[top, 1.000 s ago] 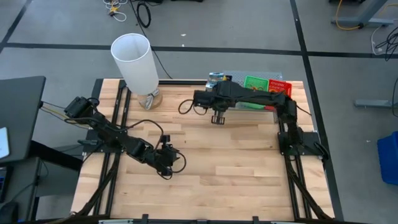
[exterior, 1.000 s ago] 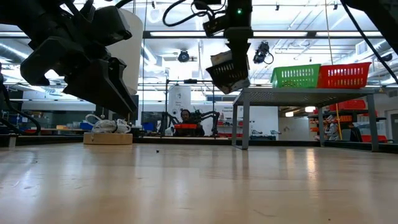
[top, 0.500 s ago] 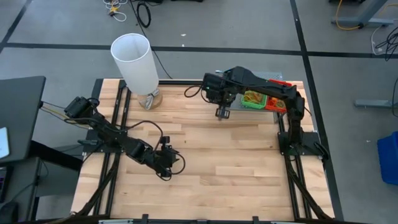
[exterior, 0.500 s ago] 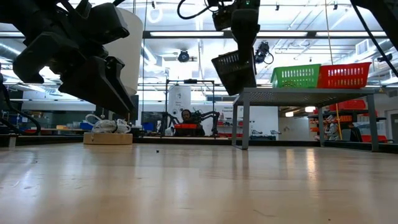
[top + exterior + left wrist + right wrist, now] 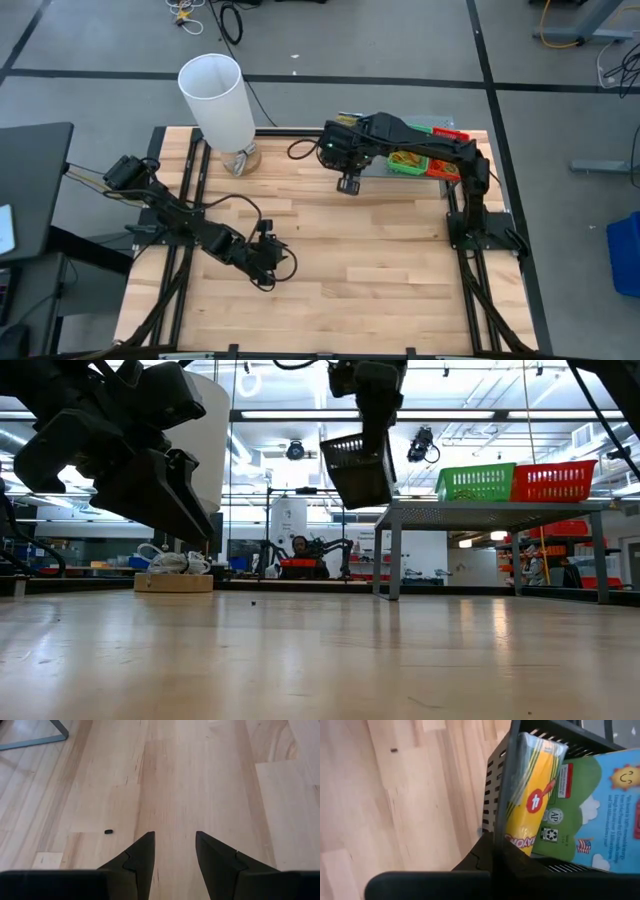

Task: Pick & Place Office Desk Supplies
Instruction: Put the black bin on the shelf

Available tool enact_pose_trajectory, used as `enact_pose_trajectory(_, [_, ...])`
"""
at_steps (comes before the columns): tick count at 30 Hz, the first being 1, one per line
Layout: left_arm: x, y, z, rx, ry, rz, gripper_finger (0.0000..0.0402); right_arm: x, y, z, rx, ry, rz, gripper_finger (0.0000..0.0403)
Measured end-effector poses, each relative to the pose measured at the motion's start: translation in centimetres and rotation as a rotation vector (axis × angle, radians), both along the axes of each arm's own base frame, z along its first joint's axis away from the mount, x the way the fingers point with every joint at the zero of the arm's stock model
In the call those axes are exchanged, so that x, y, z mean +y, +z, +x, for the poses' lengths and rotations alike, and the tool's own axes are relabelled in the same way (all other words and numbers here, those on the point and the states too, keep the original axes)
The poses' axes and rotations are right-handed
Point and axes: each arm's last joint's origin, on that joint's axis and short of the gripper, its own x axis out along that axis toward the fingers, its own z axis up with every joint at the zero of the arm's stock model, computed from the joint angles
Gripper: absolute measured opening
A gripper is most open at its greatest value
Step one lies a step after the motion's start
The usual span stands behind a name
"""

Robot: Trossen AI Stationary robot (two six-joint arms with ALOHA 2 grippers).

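Observation:
My right gripper (image 5: 342, 145) hangs high over the table's far middle, shut on a small black slotted tray (image 5: 357, 468). In the tray lie a yellow crayon box (image 5: 532, 795) and a blue-green one (image 5: 592, 810). A green tray (image 5: 410, 160) with tan rubber bands and a red tray (image 5: 452, 136) stand on the grey riser (image 5: 490, 508) at the far right. My left gripper (image 5: 175, 845) hovers open over bare wood at the near left (image 5: 268, 260), with nothing between its fingers. My right gripper grips the black tray by one slotted side wall (image 5: 499, 815), coming from above and pointing steeply down. One finger (image 5: 482, 852) shows on the wall's outer side; the other shows on its inner side. The tray hangs tilted, lifted well clear of the table.
A tall white cylinder (image 5: 218, 100) stands at the far left corner. A tiny dark speck (image 5: 108, 831) lies on the wood ahead of my left gripper. The table's middle and near half are bare wood. Cables trail beside both arms.
My right gripper has risen a little with the black tray and tipped to point more steeply down. The tray has swung with it, ending slightly nearer the table's left edge, and stays tilted and clear of the table.

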Motion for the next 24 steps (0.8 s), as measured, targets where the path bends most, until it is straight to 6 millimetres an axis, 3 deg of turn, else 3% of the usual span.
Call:
enact_pose_trajectory(13, [-0.1, 0.0, -0.1, 0.000, -0.005, 0.001, 0.0148, 3.2, 0.3, 2.5, -0.181, 0.146, -0.038, 0.0000])
enact_pose_trajectory(17, [-0.1, 0.0, 0.0, 0.000, -0.006, 0.000, 0.0148, 4.4, -1.3, 3.6, -0.231, 0.225, 0.026, 0.0000])
enact_pose_trajectory(24, [-0.1, 0.0, 0.0, -0.004, -0.006, -0.001, 0.0148, 6.1, -5.9, 4.9, -0.232, 0.300, 0.005, 0.0000])
